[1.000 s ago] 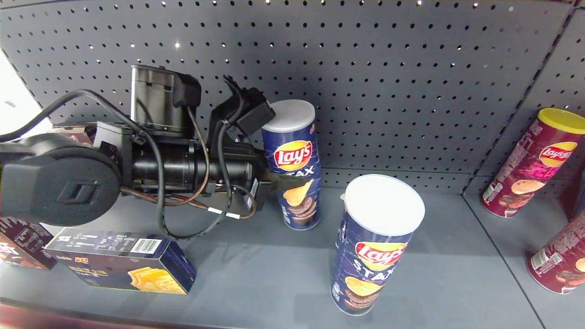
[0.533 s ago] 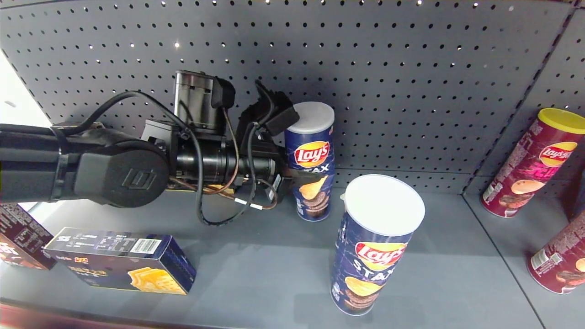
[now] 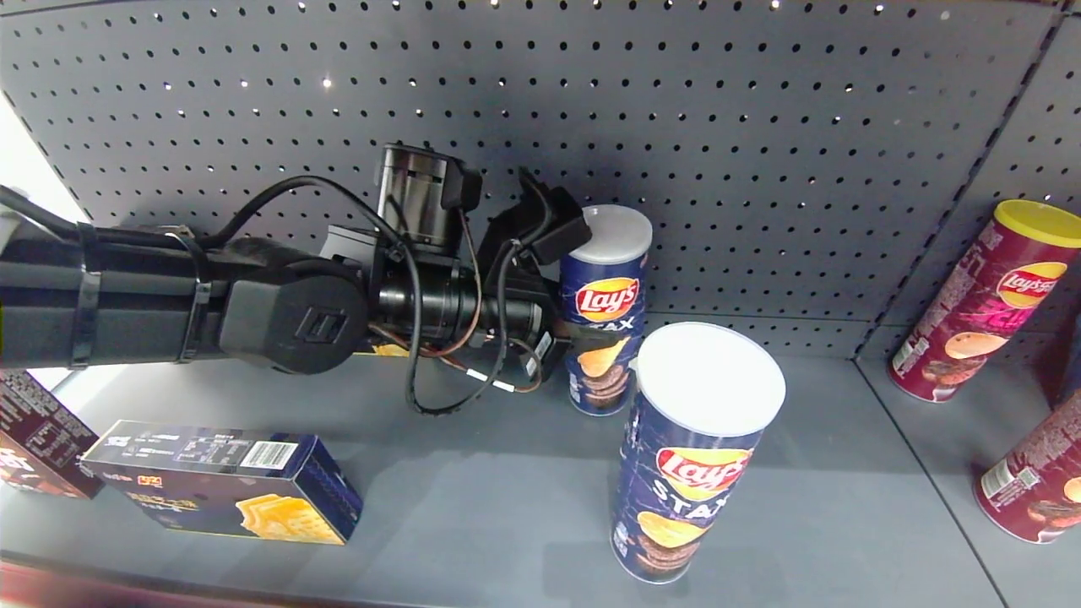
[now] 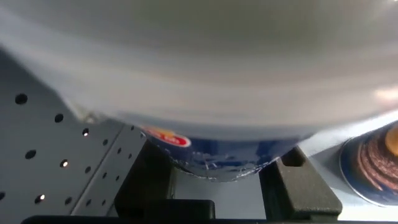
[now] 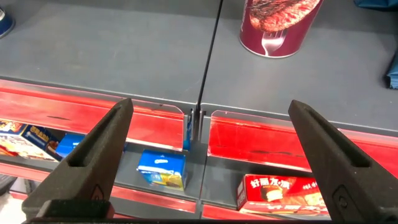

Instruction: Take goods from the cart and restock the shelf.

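In the head view my left gripper (image 3: 594, 338) is shut on a blue chip can (image 3: 610, 287) with a white lid, held upright close to the pegboard back wall. I cannot tell whether its base touches the shelf board (image 3: 473, 498). A second blue can (image 3: 697, 447) stands just in front and to the right of it. The left wrist view shows the held blue can (image 4: 217, 155) between two dark fingers (image 4: 300, 186), with the second can (image 4: 373, 165) beside it. My right gripper (image 5: 205, 168) hangs open over a shelf's front edge, with nothing between its fingers.
Two dark red cans (image 3: 984, 300) (image 3: 1030, 485) stand on the shelf section to the right. A dark cracker box (image 3: 224, 481) lies at the front left, with another box (image 3: 34, 439) at the left edge. Below the right gripper are a red price rail (image 5: 261, 143) and boxes on a lower shelf; a red can stands on the upper shelf, behind the rail.
My left arm has carried the blue can to the right along the back wall, closer to the front can. Nothing else on the shelf has moved.
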